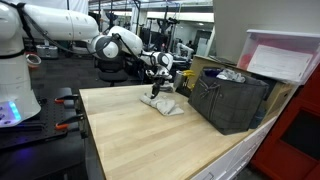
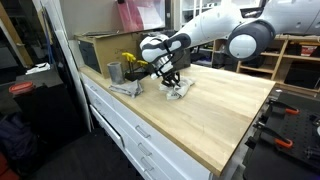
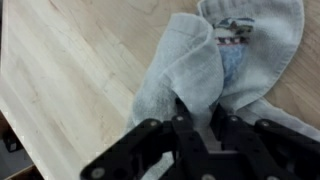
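Note:
My gripper [image 3: 200, 118] is closing on a fold of a pale grey-blue towel [image 3: 195, 70] that lies crumpled on the wooden table [image 3: 70, 70]. In both exterior views the gripper [image 1: 158, 88] [image 2: 170, 78] hangs just over the towel [image 1: 165, 103] [image 2: 180, 89], at the far part of the tabletop near a dark basket. The towel has a small patterned patch near its far edge. Part of the cloth is lifted between the fingers; the rest rests on the wood.
A dark mesh basket [image 1: 232, 100] stands on the table beside the towel, with a white lidded bin [image 1: 285, 55] behind it. A metal cup [image 2: 114, 72] and another cloth [image 2: 126, 88] sit near the table end. The table edge [image 1: 150, 165] drops to drawers.

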`<action>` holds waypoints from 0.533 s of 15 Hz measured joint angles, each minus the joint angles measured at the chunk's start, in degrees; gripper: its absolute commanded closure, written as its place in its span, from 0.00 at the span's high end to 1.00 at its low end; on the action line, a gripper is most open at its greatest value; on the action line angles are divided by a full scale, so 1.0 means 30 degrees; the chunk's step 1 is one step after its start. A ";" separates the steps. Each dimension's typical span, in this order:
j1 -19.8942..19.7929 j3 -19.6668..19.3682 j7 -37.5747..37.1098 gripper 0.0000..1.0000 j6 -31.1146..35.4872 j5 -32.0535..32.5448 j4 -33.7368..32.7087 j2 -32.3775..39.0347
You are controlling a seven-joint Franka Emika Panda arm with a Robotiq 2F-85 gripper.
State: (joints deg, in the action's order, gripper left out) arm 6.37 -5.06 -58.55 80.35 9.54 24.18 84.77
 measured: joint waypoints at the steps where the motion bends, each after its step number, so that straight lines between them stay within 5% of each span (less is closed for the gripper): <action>1: -0.0014 -0.0011 0.0000 0.00 -0.0224 0.0000 -0.0081 -0.0003; 8: -0.0036 -0.0332 0.0007 0.02 -0.0925 0.0057 -0.1169 -0.0660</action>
State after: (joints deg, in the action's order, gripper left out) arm 6.26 -6.06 -58.53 77.57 9.71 20.67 82.79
